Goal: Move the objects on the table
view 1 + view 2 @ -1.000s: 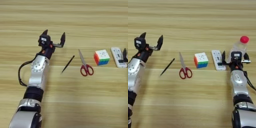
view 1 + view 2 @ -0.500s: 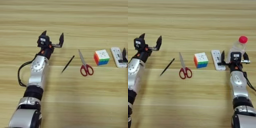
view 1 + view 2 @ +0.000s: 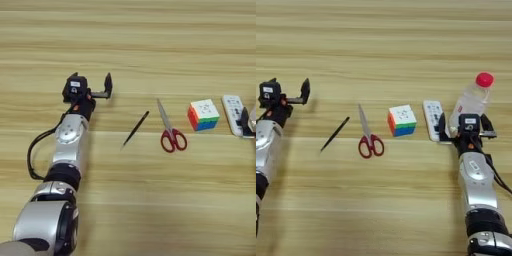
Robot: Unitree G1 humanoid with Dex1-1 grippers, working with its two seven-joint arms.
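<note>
Small objects lie in a row on the wooden table (image 3: 384, 45): a thin black stick (image 3: 335, 133), red-handled scissors (image 3: 368, 137), a multicoloured puzzle cube (image 3: 402, 120) and a white remote control (image 3: 432, 120). A clear plastic bottle (image 3: 472, 102) with a red cap stands just right of the remote. My right gripper (image 3: 465, 124) is open at the bottle's base, one finger on each side, and its body hides the bottom of the bottle. My left gripper (image 3: 91, 86) is open and empty, left of and beyond the stick.
Bare wood stretches across the far half of the table and along the near edge between my two arms. A black cable (image 3: 34, 155) loops off my left forearm.
My left gripper has drawn back toward me and to the left, still open. The right gripper has shifted slightly nearer at the bottle. The objects in the row lie where they were.
</note>
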